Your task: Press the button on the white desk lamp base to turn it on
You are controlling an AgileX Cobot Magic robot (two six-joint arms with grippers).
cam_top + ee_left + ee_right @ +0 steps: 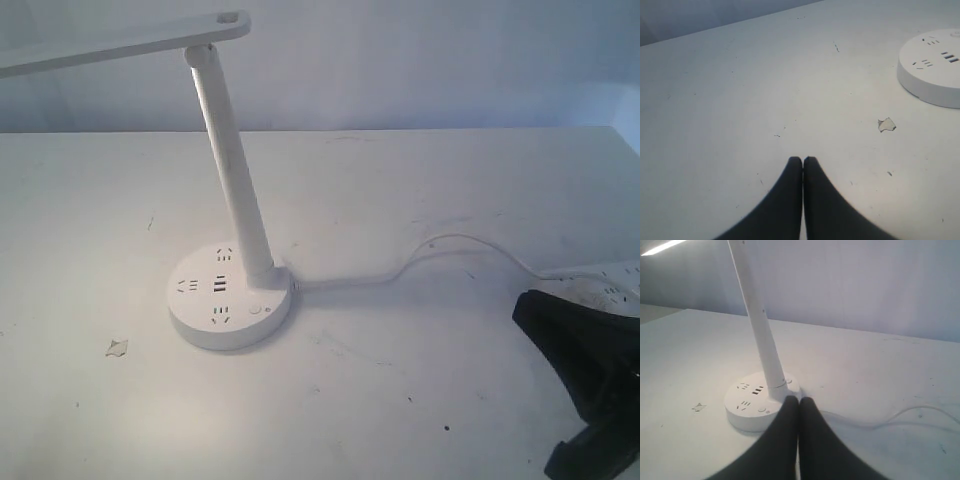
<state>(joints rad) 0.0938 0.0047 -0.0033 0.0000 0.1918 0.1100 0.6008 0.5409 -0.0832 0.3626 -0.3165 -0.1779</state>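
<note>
Button (255, 309) sat flush on top of the base (195, 318), near the edge and just beside the foot of the stem (232, 170). The right gripper (799, 401) had its fingers pressed together, empty, well apart from the base. The left gripper (803, 160) was closed too, off to the side. I'd have used the shut tips as one blunt point and come straight down on the button, clear of stem and cable (380, 278). A gentle press should stop the puck skidding. The base looked like smooth, hard white plastic, round and low. The table (450, 420) was matte and scuffed.
</note>
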